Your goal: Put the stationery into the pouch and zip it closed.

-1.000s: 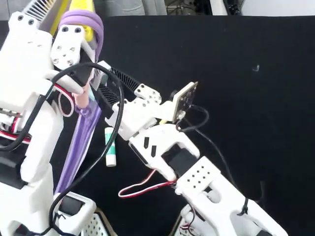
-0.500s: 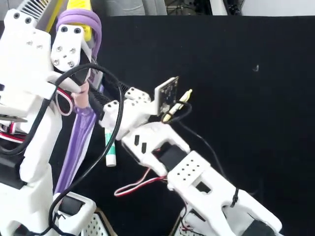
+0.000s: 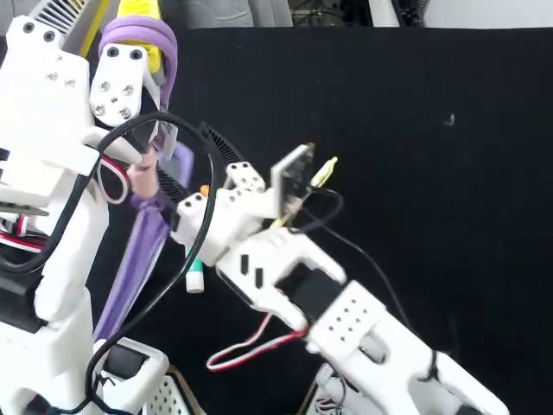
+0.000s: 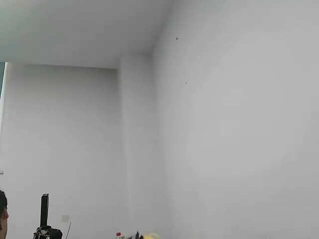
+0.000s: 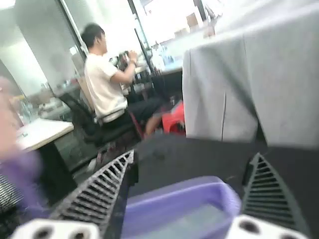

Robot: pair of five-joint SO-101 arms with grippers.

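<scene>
Our right gripper [image 5: 194, 155] gapes wide around the purple pouch [image 5: 182, 200], lower centre; we should pinch its rim squarely, sparing the pen [image 3: 195, 271] at centre left

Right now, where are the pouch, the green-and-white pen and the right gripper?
pouch [image 3: 138, 251], high view, on its hanging lower part.
pen [image 3: 195, 278], high view, on its white lower end.
right gripper [image 5: 194, 158], right wrist view, midway between its fingertips.
</scene>
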